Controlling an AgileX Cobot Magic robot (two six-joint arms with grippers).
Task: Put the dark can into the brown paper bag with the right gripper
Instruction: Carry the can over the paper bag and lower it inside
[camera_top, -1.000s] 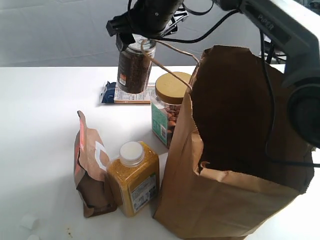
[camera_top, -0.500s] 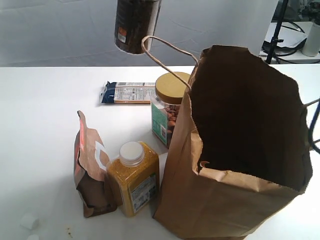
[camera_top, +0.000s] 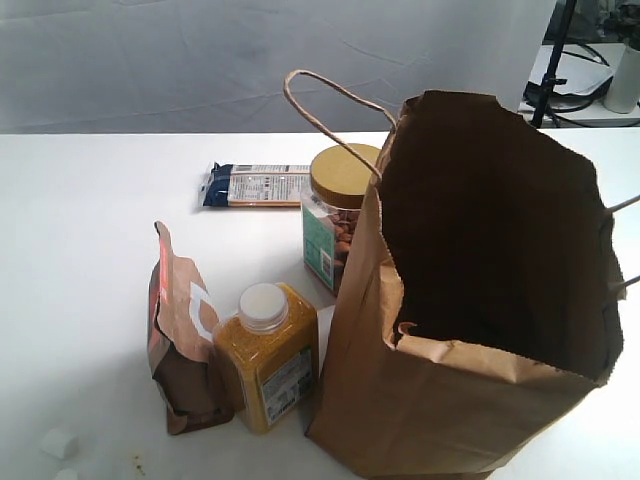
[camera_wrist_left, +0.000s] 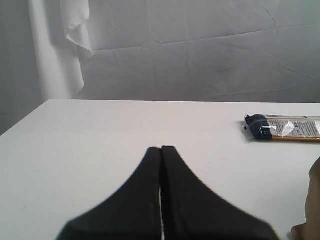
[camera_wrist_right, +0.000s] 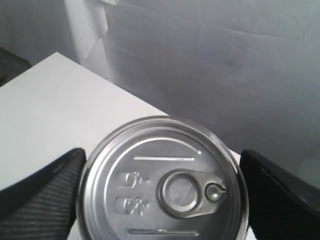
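Observation:
The dark can (camera_wrist_right: 165, 185) fills the right wrist view, its silver pull-tab lid facing the camera. My right gripper (camera_wrist_right: 165, 192) is shut on the can, one black finger pressed to each side of the lid. Can and right gripper are out of the exterior view. The tall brown paper bag (camera_top: 470, 390) stands open at the right of the table, one twisted loop handle (camera_top: 330, 95) sticking up. My left gripper (camera_wrist_left: 161, 150) is shut with nothing in it, low over bare white table.
Beside the bag stand a nut jar with a tan lid (camera_top: 338, 215), a yellow bottle with a white cap (camera_top: 268, 355) and a brown foil pouch (camera_top: 180, 335). A flat wrapped bar (camera_top: 255, 185) (camera_wrist_left: 282, 127) lies behind them. Two small white lumps (camera_top: 58, 445) sit at the front left.
The can and the right gripper have risen from above the wrapped bar and left the top of the exterior view. Nothing on the table has moved.

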